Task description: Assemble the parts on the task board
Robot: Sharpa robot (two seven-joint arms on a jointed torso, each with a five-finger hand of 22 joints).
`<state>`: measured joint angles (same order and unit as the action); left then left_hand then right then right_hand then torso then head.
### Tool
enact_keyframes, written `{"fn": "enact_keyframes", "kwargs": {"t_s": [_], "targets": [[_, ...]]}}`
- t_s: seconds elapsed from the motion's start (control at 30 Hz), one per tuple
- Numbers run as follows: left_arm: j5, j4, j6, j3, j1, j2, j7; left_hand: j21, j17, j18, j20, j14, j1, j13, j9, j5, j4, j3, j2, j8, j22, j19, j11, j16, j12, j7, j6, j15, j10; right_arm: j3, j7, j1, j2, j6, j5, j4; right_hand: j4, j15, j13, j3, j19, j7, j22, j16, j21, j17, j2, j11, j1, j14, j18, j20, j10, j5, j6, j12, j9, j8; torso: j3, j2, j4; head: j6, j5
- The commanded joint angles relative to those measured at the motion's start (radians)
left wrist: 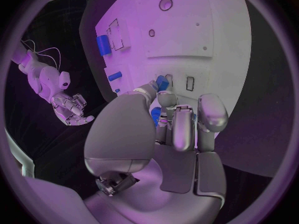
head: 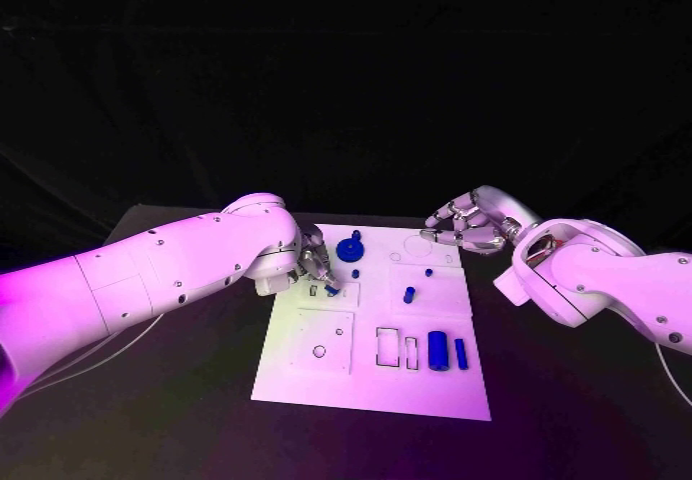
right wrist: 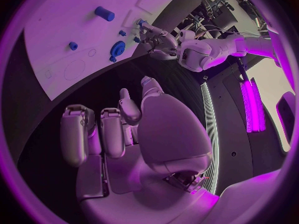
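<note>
The left hand (head: 310, 268) sits over the task board's (head: 325, 385) left edge, in its far half, fingers pointed down at the plate. It pinches a small blue part (head: 332, 290) between thumb and fingertip, low over the board and just beside a small rectangular slot (head: 313, 291). In the left wrist view the same blue piece (left wrist: 162, 82) shows at the tips of the fingers (left wrist: 184, 127), next to that slot (left wrist: 190, 83).

The board itself is a white plate lying on the black table (head: 173, 400). On its near left quarter there is a square panel with a small round hole (head: 319, 351). Farther from the robot, near the board's far edge and just right of the left hand, stands a round blue knob-like part (head: 351, 250). Toward the board's middle a short blue peg (head: 410, 294) rests, with a tiny blue dot (head: 430, 271) beyond it. In the near right quarter two rectangular outlines (head: 388, 346) lie side by side, then a thick blue cylinder (head: 437, 351) and a thinner blue bar (head: 462, 352) just beside it, both lying lengthwise.

The right hand (head: 464, 226) hangs off the board's far right corner, above the table and apart from every part. Its fingers are curled loosely inward and hold nothing; the right wrist view shows the palm (right wrist: 162, 134) bare, with the fingers (right wrist: 77, 139) bent over dark table short of the board's edge.
</note>
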<state>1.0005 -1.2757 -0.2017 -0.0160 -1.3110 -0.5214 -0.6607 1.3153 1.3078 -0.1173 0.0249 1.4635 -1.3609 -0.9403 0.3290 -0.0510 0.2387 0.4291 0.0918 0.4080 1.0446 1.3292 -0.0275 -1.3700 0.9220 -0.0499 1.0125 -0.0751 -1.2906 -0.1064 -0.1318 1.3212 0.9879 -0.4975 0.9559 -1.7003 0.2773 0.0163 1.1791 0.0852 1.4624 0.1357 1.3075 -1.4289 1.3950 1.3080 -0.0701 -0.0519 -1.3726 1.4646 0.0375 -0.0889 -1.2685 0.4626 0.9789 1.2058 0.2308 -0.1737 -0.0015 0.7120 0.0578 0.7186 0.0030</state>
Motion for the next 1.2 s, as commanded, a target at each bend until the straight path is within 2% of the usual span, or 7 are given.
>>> {"fn": "enact_keyframes", "kwargs": {"t_s": [0.03,0.37,0.53,1.2], "targets": [[-0.036,-0.01,0.052,0.0,0.0,-0.003,-0.012,0.005,0.052,0.016,-0.002,0.048,0.021,-0.005,0.141,-0.003,-0.086,0.114,0.009,0.073,0.003,0.0,0.0,0.005,0.007,0.003,-0.008,-0.008,-0.011,0.0,0.0,-0.001,-0.002,0.014,0.004,0.001,0.0,0.006,-0.001,0.004,-0.005,-0.003,0.143,0.004,-0.003,0.037,0.007,0.002,-0.007,0.052,0.01,0.002,0.007,0.005,-0.005,-0.005,0.001,-0.004,-0.0002,0.001,-0.0004,-0.001,0.003],[-0.025,-0.025,0.092,-0.001,0.007,-0.014,-0.016,0.022,0.055,0.021,-0.006,0.05,0.086,-0.04,0.19,-0.001,-0.139,0.236,0.04,0.107,0.031,0.012,-0.004,0.006,0.048,0.009,-0.013,-0.012,-0.037,-0.001,0.002,-0.002,-0.002,0.017,0.004,0.003,0.0,0.006,-0.001,0.004,-0.005,-0.003,0.143,0.004,-0.003,0.037,0.007,0.002,-0.006,0.052,0.01,0.002,0.007,0.007,-0.005,-0.005,0.001,-0.005,-0.001,0.002,-0.0016,0.003,0.008],[-0.003,-0.018,0.084,-0.001,0.012,-0.009,-0.019,0.023,0.056,0.021,-0.006,0.05,0.108,-0.014,0.204,-0.001,-0.153,0.261,0.045,0.118,0.032,0.011,-0.006,0.006,0.023,0.011,-0.014,-0.014,-0.031,-0.001,0.002,-0.003,-0.003,0.019,0.004,0.003,0.0,0.006,-0.001,0.004,-0.005,-0.003,0.143,0.004,-0.003,0.037,0.007,0.002,-0.006,0.052,0.01,0.002,0.007,0.007,-0.005,-0.005,0.001,-0.005,-0.0009,0.002,-0.0032,0.004,0.008],[0.048,-0.01,0.018,-0.004,0.02,-0.006,-0.036,0.026,0.057,0.022,-0.006,0.05,0.123,0.002,0.217,-0.001,-0.169,0.281,0.049,0.129,0.037,0.013,-0.008,0.007,0.011,0.013,-0.016,-0.016,-0.032,-0.002,0.001,-0.005,-0.004,0.02,0.004,0.004,0.003,0.006,-0.001,0.005,-0.005,-0.003,0.144,0.004,-0.003,0.038,0.009,0.002,-0.003,0.053,0.01,0.002,0.006,0.011,-0.004,-0.004,0.002,-0.005,-0.0004,0.002,-0.0036,0.009,0.009]]}}
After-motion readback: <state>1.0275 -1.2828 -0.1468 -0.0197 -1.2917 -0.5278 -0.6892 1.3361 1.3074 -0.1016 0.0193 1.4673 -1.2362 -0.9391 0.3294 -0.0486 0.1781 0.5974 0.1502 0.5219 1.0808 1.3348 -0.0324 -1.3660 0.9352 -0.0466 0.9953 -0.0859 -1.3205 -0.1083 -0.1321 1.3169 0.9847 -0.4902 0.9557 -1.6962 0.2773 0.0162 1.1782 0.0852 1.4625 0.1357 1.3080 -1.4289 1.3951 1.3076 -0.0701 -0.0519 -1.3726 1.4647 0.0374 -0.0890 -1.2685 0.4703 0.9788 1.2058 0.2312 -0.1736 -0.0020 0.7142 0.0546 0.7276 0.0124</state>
